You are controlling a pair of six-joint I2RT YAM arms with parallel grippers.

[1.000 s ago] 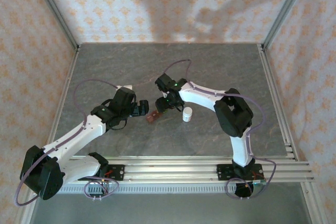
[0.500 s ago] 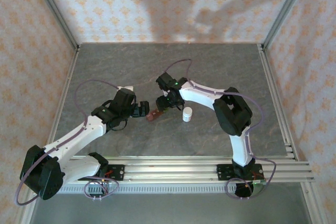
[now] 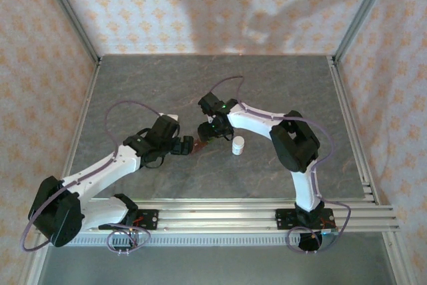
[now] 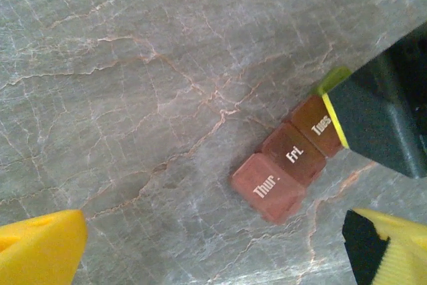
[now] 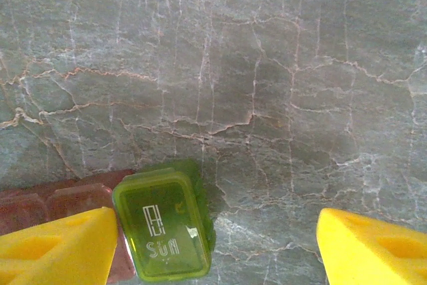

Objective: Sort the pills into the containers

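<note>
The containers [image 4: 288, 173] are a short brownish-red strip lying flat on the grey stone table, with closed lids marked Thur., Fri. and Tues. Its green end lid [image 5: 163, 231], marked Sun, is also closed. My left gripper [image 4: 213, 251] hovers open just left of the strip [image 3: 198, 143], nothing between its yellow fingers. My right gripper [image 5: 213, 251] is open over the green end, its left finger [image 5: 57, 248] right beside that lid and partly covering the strip. That dark finger [image 4: 380, 118] hides most of the green end in the left wrist view. The pills are out of view.
A small white bottle [image 3: 238, 145] stands just right of the right gripper [image 3: 210, 133]. Patterned walls and metal rails [image 3: 347, 131] frame the table [image 3: 280, 85]. Both arms meet at the table's middle, close to each other.
My left arm has swung a little to the right, bringing its gripper closer to the strip. The right gripper has barely moved.
</note>
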